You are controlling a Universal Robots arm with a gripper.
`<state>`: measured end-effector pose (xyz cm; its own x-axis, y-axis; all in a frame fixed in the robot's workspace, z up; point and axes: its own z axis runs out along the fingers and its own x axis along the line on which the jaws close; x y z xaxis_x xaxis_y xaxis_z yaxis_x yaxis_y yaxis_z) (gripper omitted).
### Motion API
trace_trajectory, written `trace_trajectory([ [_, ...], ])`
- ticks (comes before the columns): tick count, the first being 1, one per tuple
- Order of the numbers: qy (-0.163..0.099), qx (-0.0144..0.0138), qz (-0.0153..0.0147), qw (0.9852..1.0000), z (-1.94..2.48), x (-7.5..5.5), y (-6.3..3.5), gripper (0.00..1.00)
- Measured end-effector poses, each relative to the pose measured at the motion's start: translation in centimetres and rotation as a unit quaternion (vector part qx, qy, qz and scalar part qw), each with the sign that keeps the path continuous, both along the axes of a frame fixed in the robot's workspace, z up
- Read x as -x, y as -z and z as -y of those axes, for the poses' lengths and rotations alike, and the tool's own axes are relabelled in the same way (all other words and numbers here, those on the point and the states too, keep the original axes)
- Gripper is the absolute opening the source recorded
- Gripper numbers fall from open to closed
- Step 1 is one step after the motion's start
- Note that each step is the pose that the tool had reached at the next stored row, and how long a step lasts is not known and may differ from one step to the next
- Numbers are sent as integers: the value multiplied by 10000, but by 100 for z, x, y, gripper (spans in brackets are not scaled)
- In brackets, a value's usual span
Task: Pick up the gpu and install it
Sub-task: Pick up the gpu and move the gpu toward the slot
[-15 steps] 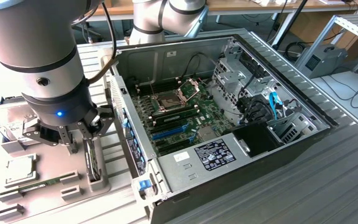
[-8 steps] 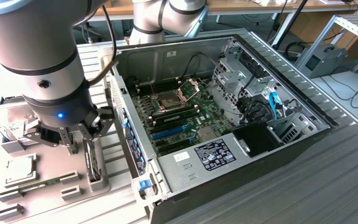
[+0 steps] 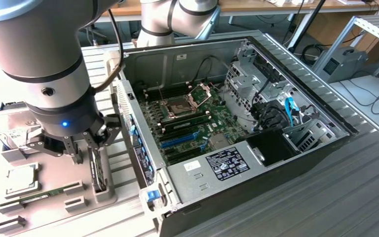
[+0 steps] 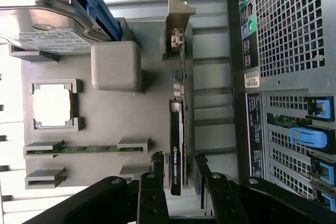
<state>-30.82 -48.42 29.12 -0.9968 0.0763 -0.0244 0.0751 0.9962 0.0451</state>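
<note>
The gpu [image 4: 176,145] stands on its edge in a grey holder on the parts tray [image 4: 142,114], beside the back of the computer case. I see its thin black and green edge, with the silver bracket [image 4: 176,30] at its far end. My gripper [image 4: 179,162] is open and straddles the near end of the card, one finger on each side with a small gap to it. In the exterior view the gripper [image 3: 87,148] hangs right over the gpu [image 3: 98,173], at the exterior view's left of the case.
The open computer case [image 3: 308,98] lies on its side with the motherboard [image 3: 189,118] exposed; its rear panel [image 4: 283,77] is close beside the card. On the tray lie a hard drive [image 4: 47,24], a CPU [image 4: 52,103] and a RAM stick [image 4: 84,149].
</note>
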Motion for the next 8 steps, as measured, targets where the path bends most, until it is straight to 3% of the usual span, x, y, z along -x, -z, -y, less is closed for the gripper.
trace_trajectory([
  [8, 0, 0, 0, 10000, -25, 0, 42, 36],
])
